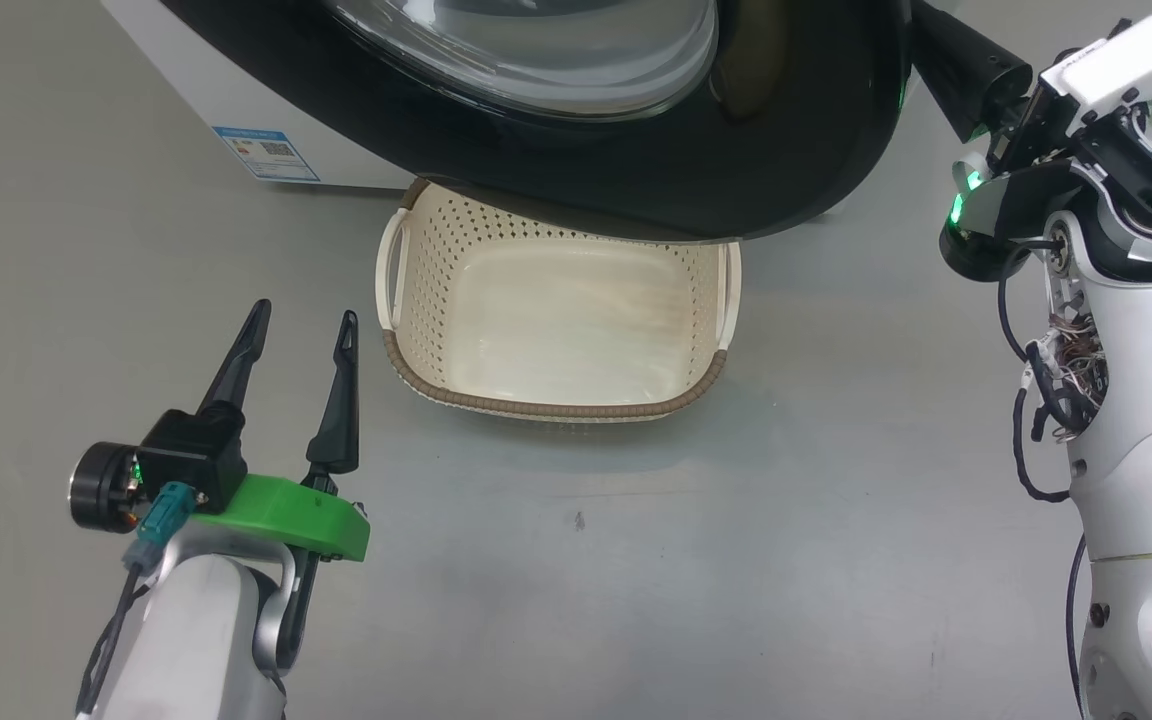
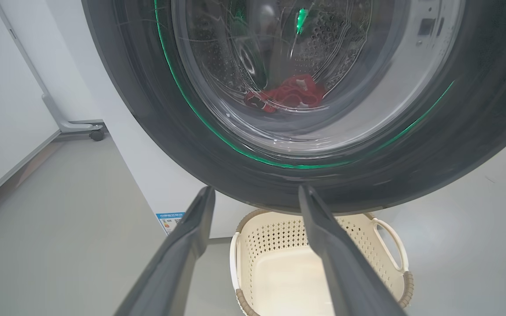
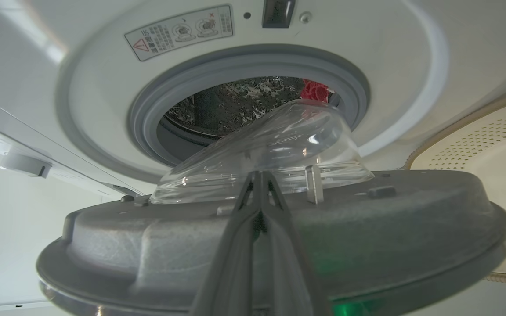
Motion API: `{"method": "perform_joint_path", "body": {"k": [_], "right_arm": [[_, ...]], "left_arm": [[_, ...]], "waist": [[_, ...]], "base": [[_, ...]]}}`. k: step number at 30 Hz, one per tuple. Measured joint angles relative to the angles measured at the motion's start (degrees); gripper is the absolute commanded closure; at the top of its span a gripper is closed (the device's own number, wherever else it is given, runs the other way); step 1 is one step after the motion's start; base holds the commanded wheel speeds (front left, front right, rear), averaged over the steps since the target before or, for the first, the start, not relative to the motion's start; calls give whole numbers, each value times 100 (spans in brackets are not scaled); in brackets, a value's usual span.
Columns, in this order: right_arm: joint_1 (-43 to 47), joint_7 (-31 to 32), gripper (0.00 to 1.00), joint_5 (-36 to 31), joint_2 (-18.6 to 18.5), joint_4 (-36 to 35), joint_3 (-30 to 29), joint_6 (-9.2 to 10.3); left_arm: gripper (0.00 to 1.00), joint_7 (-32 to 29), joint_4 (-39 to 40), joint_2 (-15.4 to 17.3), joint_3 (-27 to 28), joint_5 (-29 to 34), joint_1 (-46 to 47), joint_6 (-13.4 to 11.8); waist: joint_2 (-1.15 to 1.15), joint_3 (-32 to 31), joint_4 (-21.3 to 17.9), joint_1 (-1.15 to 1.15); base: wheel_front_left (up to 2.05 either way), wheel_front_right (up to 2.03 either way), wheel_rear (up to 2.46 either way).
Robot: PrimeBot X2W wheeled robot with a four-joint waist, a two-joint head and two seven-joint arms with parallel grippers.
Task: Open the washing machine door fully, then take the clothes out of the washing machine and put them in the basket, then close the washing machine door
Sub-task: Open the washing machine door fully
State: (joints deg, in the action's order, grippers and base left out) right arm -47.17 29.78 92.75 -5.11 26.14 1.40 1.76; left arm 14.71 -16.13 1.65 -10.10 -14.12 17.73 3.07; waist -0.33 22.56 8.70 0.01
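Filling the twelve o'clock stretch of the head view, the washing machine (image 1: 186, 90) stands with its mouth uncovered, grey ring and dimpled drum showing in the right wrist view. The washing machine door (image 1: 736, 150) is swung out partway, its glossy black rim overhanging the far end of the basket (image 1: 546, 408), so I judge the opening step unfinished: the door would need to travel further before an arm can reach in freely. The basket sits on the floor directly before the machine, near the picture's centre, placed there most likely so that garments drop a short way. It holds nothing yet. The clothes (image 2: 294, 92) lie as a red heap low in the drum, seen through the door glass from the left wrist. The right gripper (image 3: 259, 175), at two o'clock in the head view, has its fingers pressed together with nothing between them, the tips against the door's grey inner face, probably serving as a pusher. The left gripper (image 1: 304, 312) waits at eight o'clock, jaws spread wide and empty, clear of the door's swing.
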Motion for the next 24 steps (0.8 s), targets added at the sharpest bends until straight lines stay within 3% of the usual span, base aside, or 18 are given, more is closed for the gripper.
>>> {"method": "perform_joint_path", "body": {"k": [16, 24], "right_arm": [[-152, 701, 100, 260, -107, 400, 97, -20], [-11, 1045, 100, 353, -108, 599, 212, -179]], "left_arm": [[0, 0, -12, 0, -3, -48, 27, -76], [0, 0, -87, 0, -2, -49, 32, -80]], "waist": [[0, 34, 64, 0], [0, -106, 33, 0]], "base": [[0, 0, 0], [0, 0, 0]]}}
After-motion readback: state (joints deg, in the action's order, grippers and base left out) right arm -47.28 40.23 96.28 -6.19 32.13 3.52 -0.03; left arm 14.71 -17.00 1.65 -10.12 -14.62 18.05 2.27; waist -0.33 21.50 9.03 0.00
